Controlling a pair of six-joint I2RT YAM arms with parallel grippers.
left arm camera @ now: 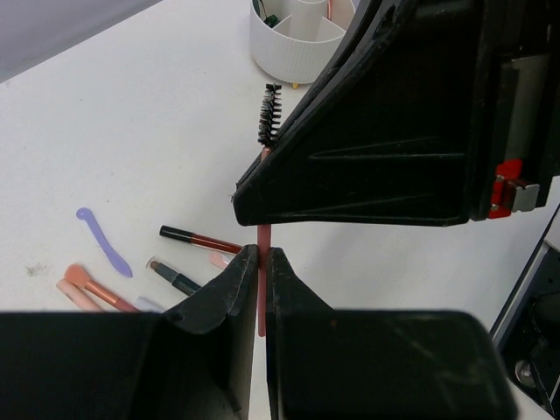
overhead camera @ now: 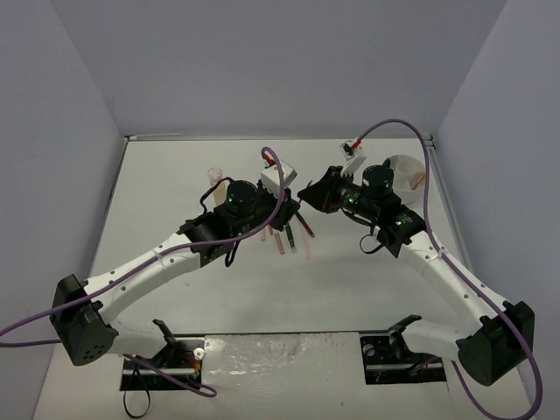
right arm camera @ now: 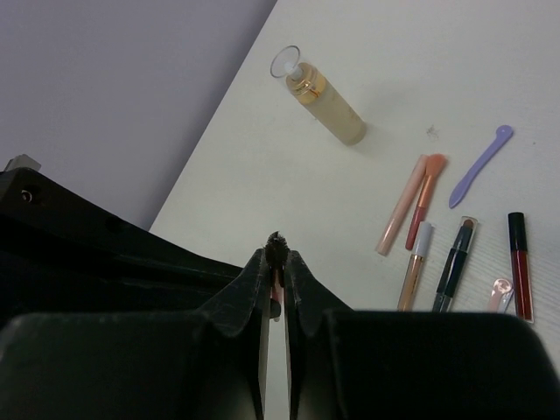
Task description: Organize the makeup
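Observation:
My left gripper (left arm camera: pixel 260 261) is shut on the lower shaft of a thin pink wand (left arm camera: pixel 262 236) with a black bristle brush (left arm camera: pixel 269 114) at its far end. My right gripper (right arm camera: pixel 276 255) is shut on the same wand just below the brush tip (right arm camera: pixel 276 241), which pokes out between its fingers. The two grippers meet tip to tip above the table's middle, left (overhead camera: pixel 285 206) and right (overhead camera: pixel 308 194). Other makeup sticks (overhead camera: pixel 293 234) lie on the table below them: a lilac spatula (right arm camera: pixel 479 166), pink sticks (right arm camera: pixel 411 203), a black pencil (right arm camera: pixel 457 254) and a red tube (right arm camera: pixel 520 262). The beige-liquid bottle (right arm camera: pixel 328 107) lies further left.
The white round divided bowl (overhead camera: pixel 407 171) stands at the back right, behind my right arm; it also shows in the left wrist view (left arm camera: pixel 297 39). The enclosure's walls close in the table at the back and both sides.

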